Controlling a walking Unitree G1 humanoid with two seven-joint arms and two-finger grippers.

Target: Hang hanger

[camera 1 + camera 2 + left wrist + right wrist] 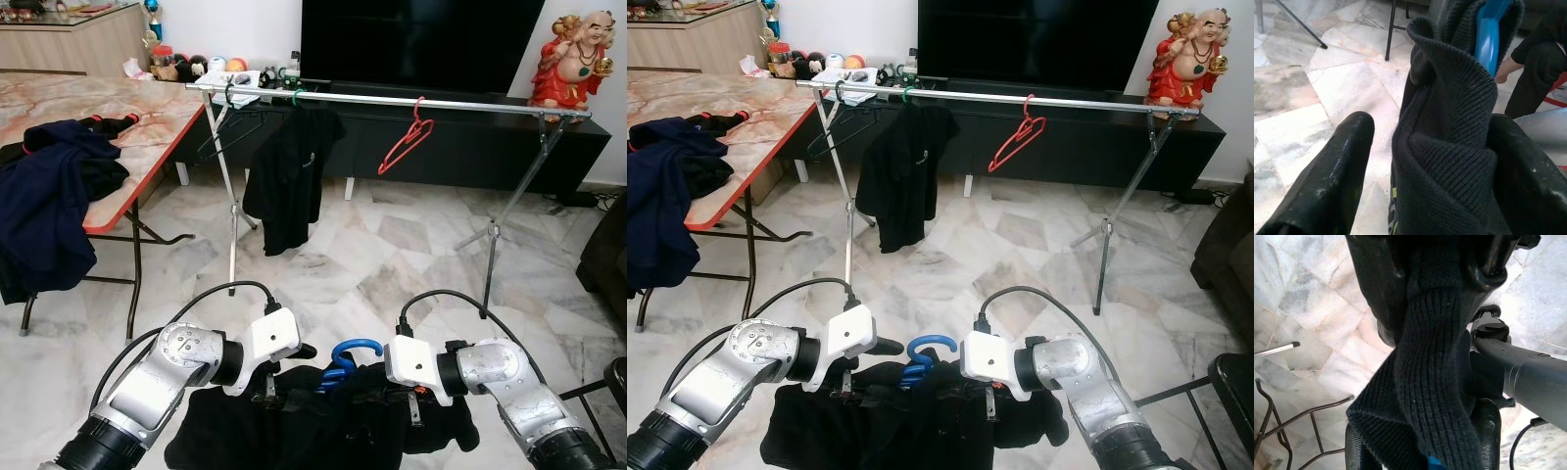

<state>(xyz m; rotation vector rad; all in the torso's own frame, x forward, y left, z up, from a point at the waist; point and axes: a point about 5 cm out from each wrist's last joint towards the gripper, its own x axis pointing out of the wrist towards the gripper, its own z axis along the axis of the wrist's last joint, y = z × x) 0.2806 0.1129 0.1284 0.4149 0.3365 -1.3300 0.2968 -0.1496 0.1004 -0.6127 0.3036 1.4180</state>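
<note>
A black knit garment [323, 423] on a blue hanger [345, 354] hangs low in front of me, held by my right gripper only. My left gripper [1430, 128] is open around a bunched fold of the garment, with the blue hanger [1488, 39] just beyond. My right gripper [1435, 279] is shut on a strip of the same knit fabric [1430, 382]. Ahead stands a silver clothes rail [392, 99]. A black shirt [289, 174], an empty red hanger [407, 142] and a black wire hanger [227, 132] hang on the rail.
A marble-topped folding table [147, 122] with a heap of dark clothes [49, 196] stands on my left. Behind the rail are a black TV unit [421, 39] and a red figurine [573, 59]. A dark sofa edge [607, 264] is at right. A person's hand [1503, 71] is near the left gripper.
</note>
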